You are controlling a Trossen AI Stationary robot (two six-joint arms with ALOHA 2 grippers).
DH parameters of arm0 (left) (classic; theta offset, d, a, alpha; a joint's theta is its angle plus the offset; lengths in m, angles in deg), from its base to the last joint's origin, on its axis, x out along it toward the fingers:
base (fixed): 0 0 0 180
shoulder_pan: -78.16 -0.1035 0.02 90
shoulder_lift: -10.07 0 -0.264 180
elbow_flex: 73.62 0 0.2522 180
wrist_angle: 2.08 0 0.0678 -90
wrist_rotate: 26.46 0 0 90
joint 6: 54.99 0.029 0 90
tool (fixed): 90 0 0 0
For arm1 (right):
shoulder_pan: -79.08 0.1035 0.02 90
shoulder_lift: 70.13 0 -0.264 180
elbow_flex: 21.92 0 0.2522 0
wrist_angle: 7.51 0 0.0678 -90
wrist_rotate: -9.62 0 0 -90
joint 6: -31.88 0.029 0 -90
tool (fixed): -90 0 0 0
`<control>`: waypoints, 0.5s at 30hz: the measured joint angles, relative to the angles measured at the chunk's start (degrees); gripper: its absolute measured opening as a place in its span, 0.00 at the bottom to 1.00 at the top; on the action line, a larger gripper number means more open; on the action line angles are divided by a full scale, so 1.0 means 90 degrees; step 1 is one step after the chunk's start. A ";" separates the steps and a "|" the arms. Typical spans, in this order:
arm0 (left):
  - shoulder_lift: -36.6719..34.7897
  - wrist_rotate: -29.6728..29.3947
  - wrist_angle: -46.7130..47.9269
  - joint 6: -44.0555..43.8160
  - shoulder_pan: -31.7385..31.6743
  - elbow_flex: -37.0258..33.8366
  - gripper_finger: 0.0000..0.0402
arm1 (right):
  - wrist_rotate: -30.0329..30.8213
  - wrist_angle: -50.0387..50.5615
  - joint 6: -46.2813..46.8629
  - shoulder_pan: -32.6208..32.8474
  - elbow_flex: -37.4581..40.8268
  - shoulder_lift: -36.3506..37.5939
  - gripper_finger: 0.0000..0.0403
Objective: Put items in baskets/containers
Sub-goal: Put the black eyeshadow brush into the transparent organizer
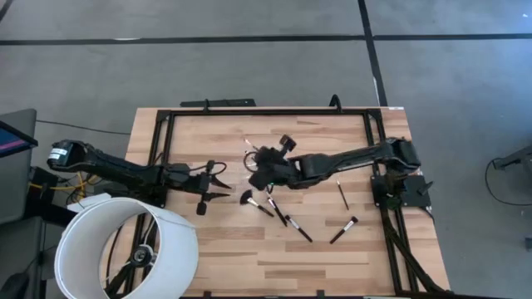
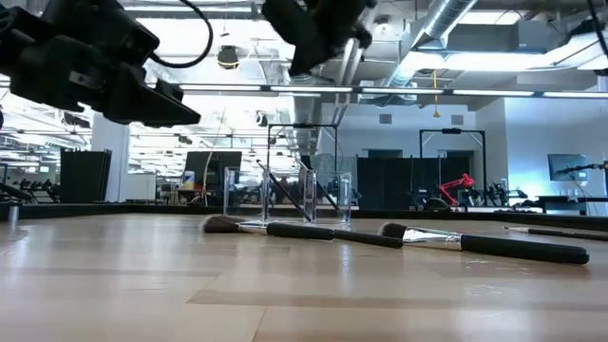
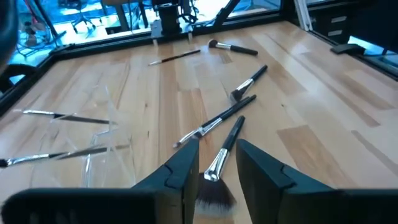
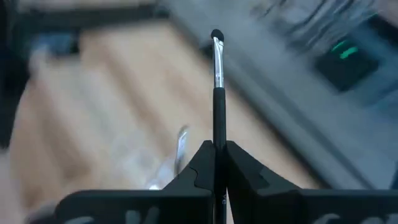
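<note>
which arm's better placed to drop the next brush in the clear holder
Right. The right gripper is shut on a brush above the clear holder; the left gripper is open, empty.

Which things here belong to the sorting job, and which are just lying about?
Job: loose makeup brushes, clear holder, brush held by the right gripper, open left gripper.
Lying about: big white cylinder.

Floor: grey floor point(image 1: 249, 66), dark seams crossing.
Ceiling: exposed silver ducts point(image 2: 456, 24), strip lights glowing.
Back wall: dark monitors point(image 2: 211, 166), bright white panels.
</note>
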 joint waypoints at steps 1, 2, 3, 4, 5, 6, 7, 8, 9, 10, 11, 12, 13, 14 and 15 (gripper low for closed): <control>-0.0016 -0.0033 -0.0006 0.0001 -0.0003 -0.0034 0.26 | 0.0140 -0.0570 -0.0199 0.0024 0.0156 0.0059 0.02; -0.0034 -0.0055 0.0000 0.0001 -0.0008 -0.0070 0.26 | 0.0130 -0.1127 -0.0470 0.0029 0.0357 0.0097 0.02; -0.0023 -0.0064 0.0008 0.0003 -0.0009 -0.0078 0.26 | 0.0019 -0.1737 -0.0771 0.0031 0.0589 0.0099 0.02; -0.0006 -0.0076 0.0001 0.0008 -0.0009 -0.0086 0.26 | -0.0186 -0.2446 -0.1053 0.0026 0.0816 0.0051 0.02; -0.0005 -0.0078 -0.0003 0.0012 -0.0008 -0.0104 0.26 | -0.0403 -0.3150 -0.1317 -0.0017 0.1061 0.0015 0.02; 0.0003 -0.0085 0.0004 0.0013 -0.0009 -0.0118 0.26 | -0.0615 -0.3755 -0.1501 -0.0074 0.1327 0.0006 0.02; 0.0039 -0.0085 -0.0002 0.0010 -0.0006 -0.0120 0.26 | -0.0859 -0.4392 -0.1580 -0.0160 0.1600 0.0004 0.02; 0.0051 -0.0087 0.0008 -0.0005 -0.0006 -0.0120 0.26 | -0.1126 -0.5034 -0.1583 -0.0278 0.1850 -0.0051 0.02; 0.0051 -0.0097 0.0006 -0.0028 -0.0006 -0.0122 0.26 | -0.1379 -0.5686 -0.1557 -0.0404 0.2127 -0.0106 0.02; 0.0051 -0.0099 -0.0006 -0.0034 -0.0006 -0.0121 0.26 | -0.1573 -0.6262 -0.1494 -0.0524 0.2453 -0.0140 0.02; 0.0065 -0.0099 -0.0006 -0.0039 -0.0006 -0.0120 0.26 | -0.1764 -0.6864 -0.1437 -0.0644 0.2720 -0.0252 0.02; 0.0075 -0.0101 0.0003 -0.0043 -0.0007 -0.0123 0.26 | -0.2078 -0.7685 -0.1416 -0.0768 0.2894 -0.0450 0.02; 0.0073 -0.0099 0.0003 -0.0041 -0.0006 -0.0128 0.26 | -0.2351 -0.8403 -0.1391 -0.0881 0.3093 -0.0602 0.02; 0.0093 -0.0099 -0.0021 -0.0041 -0.0006 -0.0129 0.26 | -0.2570 -0.9019 -0.1331 -0.0977 0.3238 -0.0758 0.02; 0.0122 -0.0099 -0.0028 -0.0036 -0.0006 -0.0129 0.26 | -0.2786 -0.9617 -0.1209 -0.1053 0.3286 -0.0989 0.03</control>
